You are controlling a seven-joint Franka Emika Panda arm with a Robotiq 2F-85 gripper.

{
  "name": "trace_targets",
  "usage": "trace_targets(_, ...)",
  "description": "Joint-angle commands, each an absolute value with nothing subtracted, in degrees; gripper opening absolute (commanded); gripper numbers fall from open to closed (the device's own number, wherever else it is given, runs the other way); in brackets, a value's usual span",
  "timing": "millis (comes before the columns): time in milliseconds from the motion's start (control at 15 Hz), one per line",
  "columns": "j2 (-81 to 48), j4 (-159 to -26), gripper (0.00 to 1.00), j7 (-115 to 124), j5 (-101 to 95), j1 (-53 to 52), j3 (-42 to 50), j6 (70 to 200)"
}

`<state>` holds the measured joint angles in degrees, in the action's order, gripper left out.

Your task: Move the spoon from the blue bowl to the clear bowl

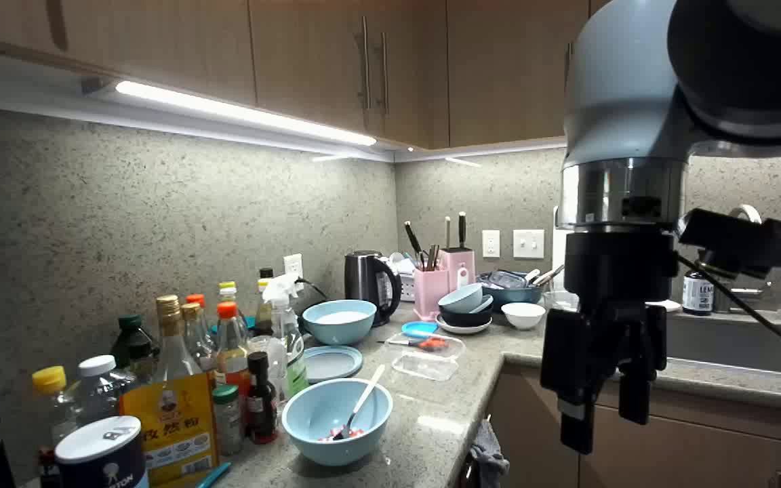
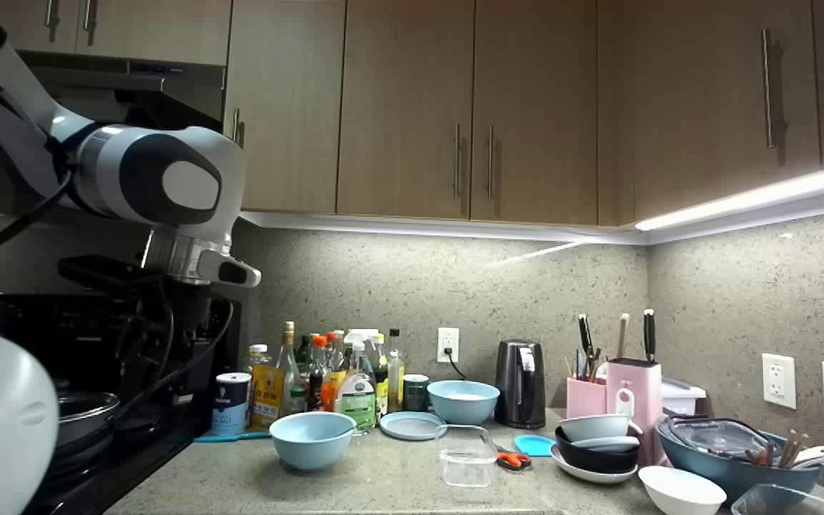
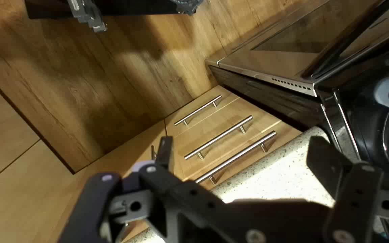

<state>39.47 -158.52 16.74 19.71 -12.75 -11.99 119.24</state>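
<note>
1. Exterior view: slim spoon, pale handle, dark head, leans inside the large light-blue round bowl, handle towards one o'clock.
2. At that bowl's two o'clock: clear rectangular plastic bowl, orange-handled scissors just beside.
3. Black two-fingered gripper: released, jaws wide apart.

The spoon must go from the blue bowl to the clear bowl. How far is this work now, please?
Done: none of the move, it seems; the spoon leans head down in the blue bowl. In hand: nothing; the gripper is open and empty, away from the spoon. Left: grasp the spoon, lift it out and set it in what looks like the clear bowl, on the counter.
</note>
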Motion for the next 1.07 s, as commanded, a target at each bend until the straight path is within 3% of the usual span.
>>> trace_targets(0,39.52,-158.43,1.00,16.61,19.82,-12.50,-12.17,119.04)
trace_targets(467,39.52,-158.43,1.00,16.61,19.82,-12.50,-12.17,119.04)
trace_targets(1000,20.41,-140.63,1.00,23.76,2.78,-7.13,-21.66,125.80)
